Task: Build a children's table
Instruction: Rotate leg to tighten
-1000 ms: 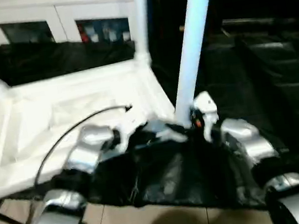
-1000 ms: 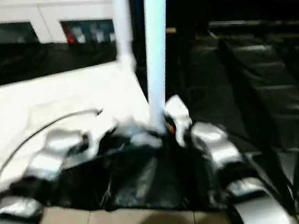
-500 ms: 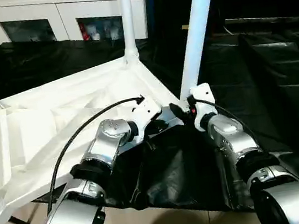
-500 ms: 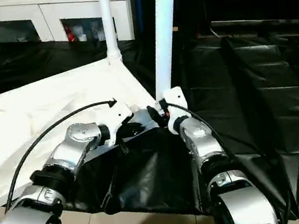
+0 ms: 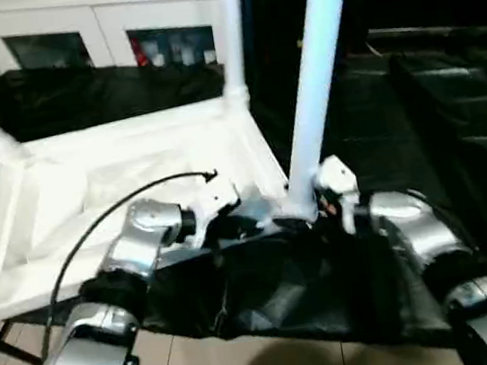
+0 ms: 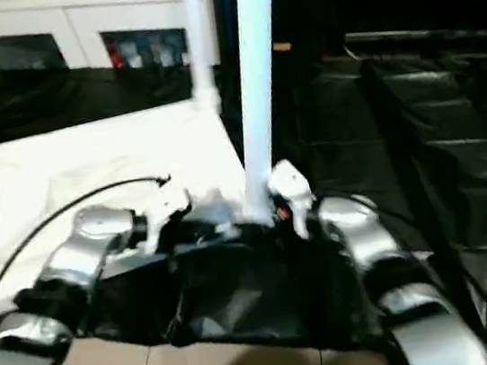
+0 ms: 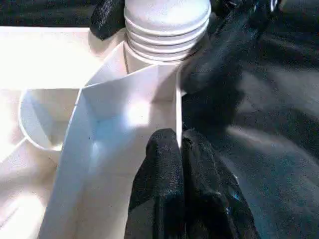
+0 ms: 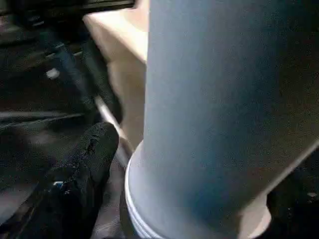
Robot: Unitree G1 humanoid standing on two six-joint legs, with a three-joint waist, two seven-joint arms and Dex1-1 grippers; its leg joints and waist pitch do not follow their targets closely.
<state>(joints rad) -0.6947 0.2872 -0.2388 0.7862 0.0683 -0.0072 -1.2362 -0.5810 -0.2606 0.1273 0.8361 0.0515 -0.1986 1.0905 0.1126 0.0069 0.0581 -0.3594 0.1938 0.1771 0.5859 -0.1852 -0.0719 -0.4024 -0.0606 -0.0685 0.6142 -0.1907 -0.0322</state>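
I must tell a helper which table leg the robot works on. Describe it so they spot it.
Find the upside-down white plastic tabletop. Three white tubular legs rise from its corners; take the leg at the near corner. Unlike the others, it stands between the two grippers.

Both forearms are shiny silver, rounded shells split by black joint bands. A thin black cable (image 5: pixel 112 215) loops over the left forearm (image 5: pixel 139 243). White wrist housings cap each arm, the right arm's (image 5: pixel 338 178) carrying a small orange-red mark. The fingers (image 7: pixel 169 194) are matte black and textured.

One white table top (image 5: pixel 116 178) lies upside down. Three legs (image 5: pixel 314 73) stand up from its corners. Behind it stands one white cabinet (image 5: pixel 103 25) with two glass doors.
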